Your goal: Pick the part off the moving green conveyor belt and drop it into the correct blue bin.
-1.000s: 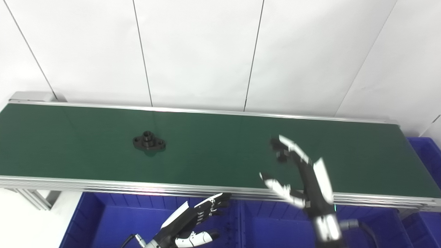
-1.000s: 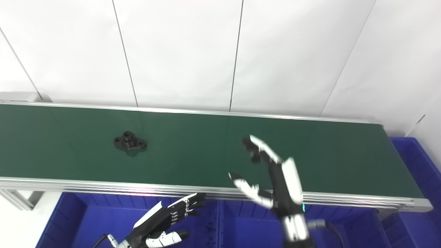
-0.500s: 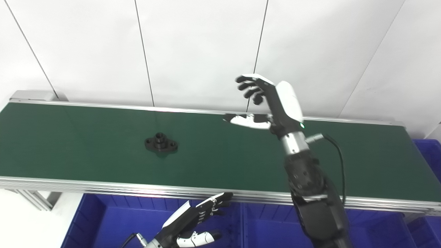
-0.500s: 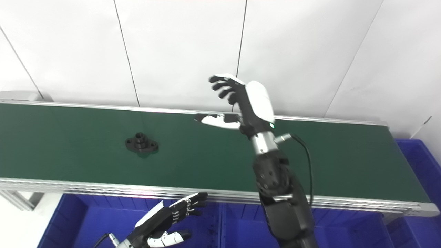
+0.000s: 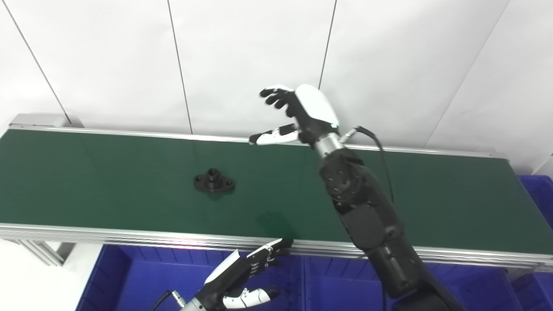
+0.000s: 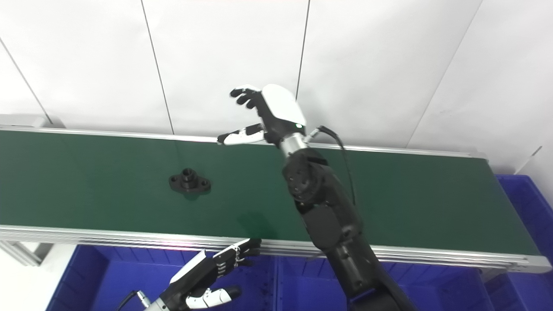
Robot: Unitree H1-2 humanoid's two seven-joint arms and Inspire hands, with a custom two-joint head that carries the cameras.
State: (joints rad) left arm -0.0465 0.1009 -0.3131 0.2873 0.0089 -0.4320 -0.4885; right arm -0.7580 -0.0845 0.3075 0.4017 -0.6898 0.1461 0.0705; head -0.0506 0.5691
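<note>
Right hand point(image 5: 302, 112) raised, fingers spread and empty, above the green conveyor belt point(image 5: 108, 172).
The black flanged part point(image 5: 214, 183) lies on the belt, well apart; left hand point(image 6: 207, 276) waits with fingers apart, empty, over a blue bin point(image 5: 142, 276); the right eye view shows more of the end bin point(image 6: 529, 207).

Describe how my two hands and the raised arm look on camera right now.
The right hand has a glossy white back shell, black fingers, a white thumb, a small green light, a silver wrist ring and a black cable looping off it; its arm is black and segmented. The left hand matches: black fingers, white back and thumb.
</note>
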